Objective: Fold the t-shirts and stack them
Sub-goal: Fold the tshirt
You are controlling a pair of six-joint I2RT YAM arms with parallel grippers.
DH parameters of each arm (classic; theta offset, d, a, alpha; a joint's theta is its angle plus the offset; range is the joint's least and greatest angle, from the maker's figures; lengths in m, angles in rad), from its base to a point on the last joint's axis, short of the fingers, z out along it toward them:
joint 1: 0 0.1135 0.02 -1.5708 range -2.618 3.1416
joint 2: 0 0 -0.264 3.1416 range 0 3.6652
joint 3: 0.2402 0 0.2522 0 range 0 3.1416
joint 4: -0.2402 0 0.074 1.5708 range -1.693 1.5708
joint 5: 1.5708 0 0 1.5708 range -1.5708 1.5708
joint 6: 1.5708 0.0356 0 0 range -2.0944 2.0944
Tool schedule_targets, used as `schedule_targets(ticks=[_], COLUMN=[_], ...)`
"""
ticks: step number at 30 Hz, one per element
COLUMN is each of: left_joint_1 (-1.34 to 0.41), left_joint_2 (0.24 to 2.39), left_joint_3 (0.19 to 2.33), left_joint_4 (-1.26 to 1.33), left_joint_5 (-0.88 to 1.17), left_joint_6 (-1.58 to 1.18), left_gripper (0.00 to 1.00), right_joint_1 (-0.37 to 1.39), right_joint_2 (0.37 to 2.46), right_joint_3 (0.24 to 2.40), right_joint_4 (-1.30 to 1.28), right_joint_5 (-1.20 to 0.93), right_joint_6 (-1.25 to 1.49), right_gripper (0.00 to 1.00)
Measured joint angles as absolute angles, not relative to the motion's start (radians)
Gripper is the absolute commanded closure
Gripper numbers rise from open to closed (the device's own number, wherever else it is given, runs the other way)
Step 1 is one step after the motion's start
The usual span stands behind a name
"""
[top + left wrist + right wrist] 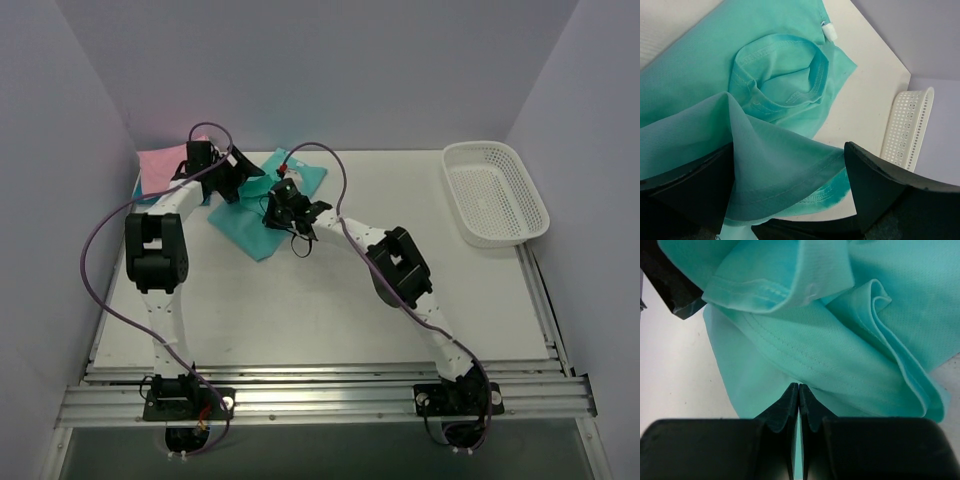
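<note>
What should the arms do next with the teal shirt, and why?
Probably close the left gripper: its fingers stand apart around a raised fold of the teal-green t-shirt, while the right gripper is shut on the shirt's edge, so both would then hold it.

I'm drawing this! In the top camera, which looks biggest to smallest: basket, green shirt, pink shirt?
1. Basket and green shirt: look about alike; the shirt is partly covered, so no ranking.
2. Pink shirt: smallest, also partly covered.
</note>
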State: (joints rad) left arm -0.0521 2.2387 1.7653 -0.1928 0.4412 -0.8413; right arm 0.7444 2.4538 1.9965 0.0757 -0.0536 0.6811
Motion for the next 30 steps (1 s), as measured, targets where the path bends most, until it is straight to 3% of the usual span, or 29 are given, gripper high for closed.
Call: schedule_targets(ticks=[17, 30], left_joint_1=[-0.040, -0.040], left_joint_2=[2.147, 1.987], left_joint_3=[1.704, 1.700], left_joint_4=[-0.252, -0.433], left_joint_5=[0.467, 0.339], left_joint_6=[-0.778, -0.641], left_gripper=[0.06, 0.06], right_joint_1=[0.687, 0.539], right_joint_2=[2.573, 2.600], right_joint_3=[2.163, 2.320], right_joint_4=[0.093, 0.116], right_joint_5=[-0.089, -0.078], right_joint_6=[0.685, 0.692], right_gripper=[1.00, 1.00])
